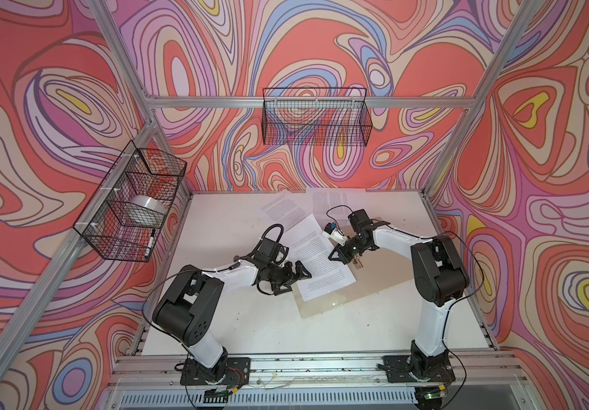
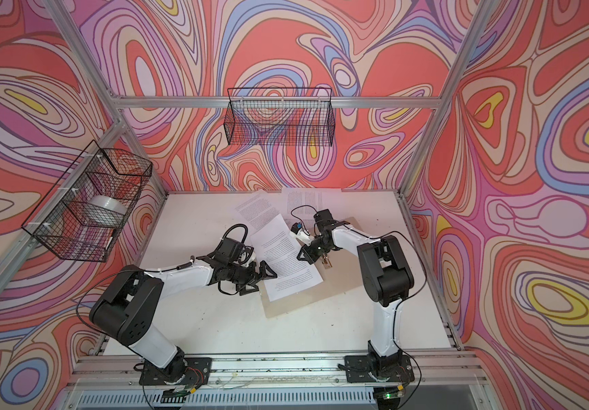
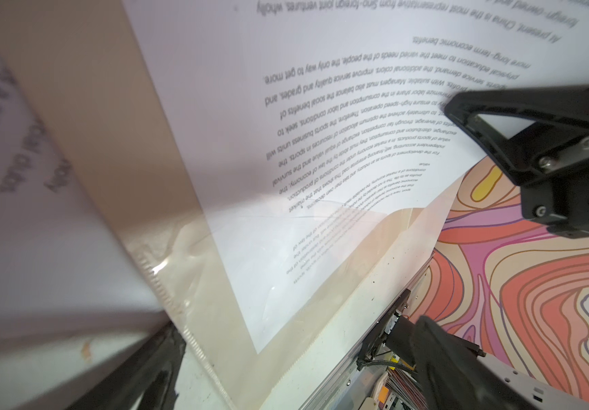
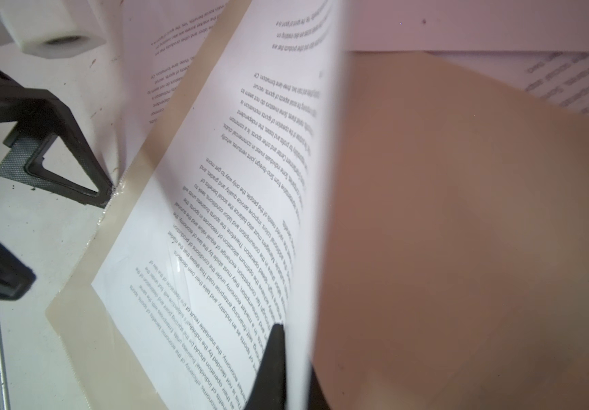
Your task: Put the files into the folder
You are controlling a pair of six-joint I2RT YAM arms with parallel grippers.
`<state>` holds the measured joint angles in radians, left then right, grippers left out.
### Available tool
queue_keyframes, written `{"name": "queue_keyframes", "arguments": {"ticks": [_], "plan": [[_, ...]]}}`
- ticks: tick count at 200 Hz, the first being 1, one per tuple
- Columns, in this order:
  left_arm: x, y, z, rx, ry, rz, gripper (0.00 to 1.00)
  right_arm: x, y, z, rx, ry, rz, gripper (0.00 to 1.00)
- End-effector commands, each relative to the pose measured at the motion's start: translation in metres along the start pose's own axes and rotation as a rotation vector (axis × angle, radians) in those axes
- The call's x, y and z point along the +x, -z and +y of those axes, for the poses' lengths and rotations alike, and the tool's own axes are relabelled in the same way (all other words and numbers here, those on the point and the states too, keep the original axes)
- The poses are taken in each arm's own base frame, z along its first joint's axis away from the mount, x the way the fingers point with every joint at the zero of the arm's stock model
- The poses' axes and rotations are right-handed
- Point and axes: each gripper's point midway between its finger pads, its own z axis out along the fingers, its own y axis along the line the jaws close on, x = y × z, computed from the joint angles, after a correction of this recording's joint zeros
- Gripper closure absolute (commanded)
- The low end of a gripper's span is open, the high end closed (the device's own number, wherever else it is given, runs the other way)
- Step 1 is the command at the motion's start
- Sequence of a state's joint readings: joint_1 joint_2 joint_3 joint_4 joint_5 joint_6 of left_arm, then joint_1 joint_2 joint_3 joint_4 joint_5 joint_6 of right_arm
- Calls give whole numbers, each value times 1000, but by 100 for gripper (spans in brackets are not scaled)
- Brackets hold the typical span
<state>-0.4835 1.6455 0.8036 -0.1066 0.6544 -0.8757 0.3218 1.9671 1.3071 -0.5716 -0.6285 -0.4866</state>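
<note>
The folder lies open and flat on the table, just right of centre in both top views. One sheet rests on its left half, set at a slant, so tan card shows along the sheet's lower edge and to its right.

My right gripper is at the sheet's upper right edge, with the jaws together and clamped on the paper. In the right wrist view that edge of the sheet stands up from the folder as a thin wall. It runs down between two black fingers at the bottom of the frame.

My left gripper sits at the sheet's left edge, left of centre in both top views. Its jaws are spread wide and grip nothing. I cannot tell whether a fingertip touches the paper. In the left wrist view the sheet fills the middle of the frame. One finger is low on the right and the other is low on the left. The sheet's lower corner lies under a clear film on the folder.

Two more sheets lie flat above centre in both top views, near the back of the table. They are off the folder and overlap each other slightly.
</note>
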Motion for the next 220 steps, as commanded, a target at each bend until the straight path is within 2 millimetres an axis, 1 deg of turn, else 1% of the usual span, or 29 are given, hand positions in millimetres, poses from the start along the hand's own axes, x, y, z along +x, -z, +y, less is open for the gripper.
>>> {"name": "queue_keyframes", "arguments": {"ticks": [1,35,66,75,104,123,143,155,166,177,195,220], "plan": [[0,-7,17,-53,25,11,0,-5,5,12,-33,32,-32,100],[0,-9,16,-49,24,16,0,-1,1,21,-72,12,-19,100],[-2,-10,16,-50,24,16,0,0,6,33,-82,-11,-9,100],[-2,-10,15,-49,23,17,0,5,7,32,-70,-23,8,100],[-2,-12,16,-48,23,22,0,28,5,29,-34,-40,96,100],[-2,-12,16,-48,24,22,0,36,10,23,26,-25,129,100],[-3,-14,16,-48,23,29,0,35,9,19,35,-23,129,100],[-3,-14,16,-49,22,30,0,36,7,13,50,-24,143,100],[-3,-13,15,-46,19,29,0,32,6,6,74,-20,141,100],[-4,-13,14,-45,19,25,0,27,5,9,53,-16,121,100],[-3,-12,14,-46,18,24,0,26,3,8,52,-10,109,100],[-4,-12,14,-45,19,23,0,18,4,19,7,-9,54,100]]}}
